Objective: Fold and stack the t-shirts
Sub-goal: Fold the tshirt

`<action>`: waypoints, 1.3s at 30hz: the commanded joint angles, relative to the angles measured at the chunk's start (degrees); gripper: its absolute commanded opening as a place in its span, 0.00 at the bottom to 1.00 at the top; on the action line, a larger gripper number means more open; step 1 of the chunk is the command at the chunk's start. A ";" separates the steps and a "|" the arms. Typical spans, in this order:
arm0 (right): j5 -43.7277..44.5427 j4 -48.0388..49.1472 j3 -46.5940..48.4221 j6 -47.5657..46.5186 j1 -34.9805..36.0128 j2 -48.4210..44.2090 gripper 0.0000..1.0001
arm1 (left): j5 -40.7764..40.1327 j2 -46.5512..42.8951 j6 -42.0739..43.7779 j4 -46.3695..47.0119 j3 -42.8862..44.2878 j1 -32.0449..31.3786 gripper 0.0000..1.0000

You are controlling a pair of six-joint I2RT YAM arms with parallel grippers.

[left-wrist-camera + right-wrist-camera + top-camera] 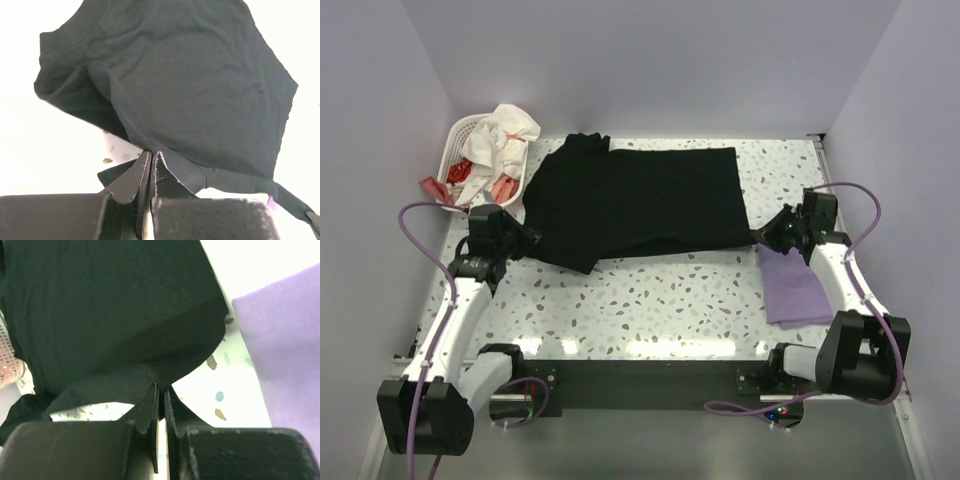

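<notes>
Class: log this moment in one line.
left hand: shut on black tee | right hand: shut on black tee | lavender tee: folded

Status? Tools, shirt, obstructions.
Left tool shut on black tee. Right tool shut on same tee, opposite end. Lavender tee folded, near right. Basket far left; nothing atop tee.

A spread t-shirt (pixel 640 200) lies across the far half of the table (pixel 650 300), running from left to right. At the far left corner stands a basket (pixel 458 140), just beside the shirt's left end, with a heap of clothes (pixel 500 135) in it and spilling over its rim. A folded t-shirt (pixel 795 290) lies flat at the right side, nearer than the spread shirt's right end, with a strip of table between the two. The left gripper (pixel 532 240) meets the spread shirt at its near left edge, the right gripper (pixel 760 235) at its near right corner, with the right arm reaching over the folded shirt.
</notes>
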 commanded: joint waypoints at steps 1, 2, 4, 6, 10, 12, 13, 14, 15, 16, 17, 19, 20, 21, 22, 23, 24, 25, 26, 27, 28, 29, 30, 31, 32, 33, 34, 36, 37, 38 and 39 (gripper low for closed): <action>1.30 -0.94 -0.73 -1.27 -0.45 -1.23 0.02 | -0.95 1.11 0.76 0.57 -0.15 0.47 0.00; 1.30 -0.76 -0.47 -1.18 -0.45 -1.06 0.02 | -1.12 1.72 0.85 0.75 0.29 0.47 0.00; 1.12 -0.41 0.67 -0.74 -0.45 -0.18 0.02 | -1.21 3.74 1.12 1.45 1.78 0.47 0.00; 1.21 -0.32 2.08 -0.65 -0.45 2.10 0.02 | -1.21 6.54 1.29 1.98 3.01 0.47 0.00; 0.60 0.82 6.12 0.23 -0.45 7.02 0.02 | -0.95 12.35 1.21 4.52 6.53 0.47 0.00; 0.16 1.43 7.27 0.75 -0.45 10.09 0.02 | -0.69 15.51 0.94 5.41 7.93 0.47 0.00; -0.10 2.04 8.23 0.93 -0.45 11.15 0.02 | -0.51 16.57 0.85 6.37 8.46 0.47 0.00; -0.11 2.23 8.85 1.02 -0.45 12.03 0.02 | -0.34 18.50 0.85 6.72 9.07 0.47 0.00; -0.19 2.66 9.29 1.11 -0.45 13.78 0.02 | -0.33 19.47 0.77 6.99 10.12 0.47 0.00; -0.19 2.93 10.34 1.19 -0.45 14.58 0.02 | -0.33 21.31 0.68 7.60 10.74 0.47 0.00; -0.19 3.10 10.87 1.28 -0.45 15.28 0.02 | -0.25 22.28 0.68 7.78 11.36 0.47 0.00; -0.28 3.54 12.27 1.55 -0.45 17.57 0.02 | -0.07 24.04 0.68 8.13 13.12 0.47 0.00; -0.37 3.72 12.72 1.72 -0.45 18.45 0.02 | -0.16 25.62 0.59 8.13 13.65 0.47 0.00; -0.46 4.07 13.50 1.81 -0.45 19.24 0.02 | 0.02 26.33 0.59 8.39 14.43 0.47 0.00; -0.72 4.16 13.95 1.90 -0.45 20.64 0.02 | 0.02 26.95 0.50 8.75 14.79 0.47 0.00; -0.81 4.25 14.30 1.81 -0.45 21.09 0.02 | 0.11 28.00 0.50 8.84 15.14 0.47 0.00; -0.81 4.42 14.91 1.90 -0.45 21.61 0.02 | 0.02 28.44 0.41 9.01 15.67 0.47 0.00; -0.81 4.42 15.27 1.98 -0.45 22.58 0.02 | 0.11 28.79 0.50 9.27 15.93 0.55 0.00; -0.81 4.51 15.53 2.07 -0.45 22.93 0.02 | 0.11 29.58 0.41 9.36 16.20 0.55 0.00; -0.90 4.69 15.97 2.16 -0.45 23.20 0.02 | 0.02 29.94 0.50 9.45 16.72 0.55 0.00; -0.81 4.69 16.23 2.16 -0.45 23.72 0.02 | 0.11 30.72 0.50 9.37 17.08 0.55 0.00; -0.81 4.77 16.32 2.34 -0.45 23.99 0.02 | 0.11 31.08 0.50 9.45 17.60 0.64 0.00; -0.81 4.95 16.58 2.34 -0.45 24.17 0.02 | 0.11 31.43 0.50 9.45 17.87 0.64 0.00; -0.81 5.04 16.67 2.42 -0.45 24.60 0.02 | 0.19 31.96 0.59 9.54 18.13 0.73 0.00; -0.90 5.30 16.68 2.51 -0.45 24.87 0.02 | 0.19 32.31 0.59 9.54 18.48 0.73 0.00; -0.90 5.56 16.59 2.60 -0.45 25.05 0.02 | 0.11 32.57 0.68 9.54 18.66 0.64 0.00; -0.98 5.74 16.67 2.69 -0.45 25.31 0.02 | 0.19 33.01 0.68 9.63 18.66 0.73 0.00; -1.07 6.18 16.50 2.95 -0.45 26.01 0.02 | 0.46 33.37 0.68 9.89 18.92 0.90 0.00; -1.07 6.27 16.59 3.04 -0.45 26.19 0.02 | 0.46 33.54 0.68 9.89 19.01 0.99 0.00; -1.16 6.27 16.59 3.13 -0.45 26.45 0.02 | 0.63 33.89 0.68 9.98 19.45 1.08 0.00; -1.16 6.44 16.67 3.13 -0.45 26.63 0.02 | 0.89 34.07 0.85 9.98 19.63 1.08 0.00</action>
